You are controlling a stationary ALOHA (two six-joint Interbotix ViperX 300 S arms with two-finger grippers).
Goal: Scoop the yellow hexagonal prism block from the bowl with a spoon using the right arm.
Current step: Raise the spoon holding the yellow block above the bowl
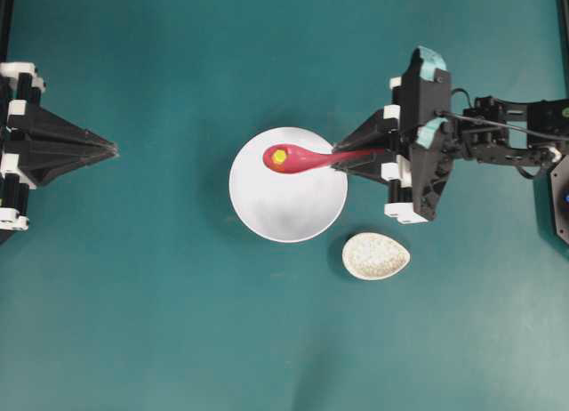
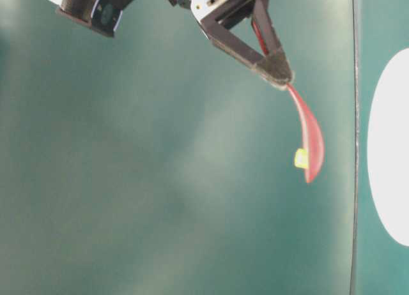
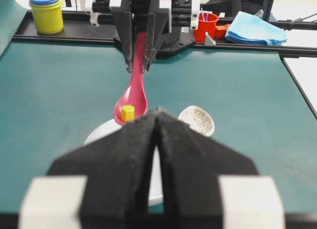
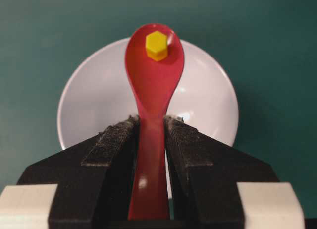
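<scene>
My right gripper (image 4: 151,121) is shut on the handle of the red spoon (image 4: 152,85). The spoon (image 1: 302,157) reaches left over the white bowl (image 1: 293,206), held above it. The yellow hexagonal prism block (image 4: 156,45) sits in the spoon's scoop near its tip, also seen as the yellow block (image 1: 279,157) from overhead and the block (image 3: 127,112) from the left wrist. In the table-level view the spoon (image 2: 309,135) hangs from the right gripper (image 2: 276,68) with the block (image 2: 301,158) on it. My left gripper (image 1: 114,149) rests shut at the left edge, holding nothing.
A small speckled beige egg-shaped dish (image 1: 375,255) lies on the teal table just right of and below the bowl. At the far end, the left wrist view shows a yellow cup (image 3: 46,12), a red cup (image 3: 205,26) and a blue cloth (image 3: 255,29).
</scene>
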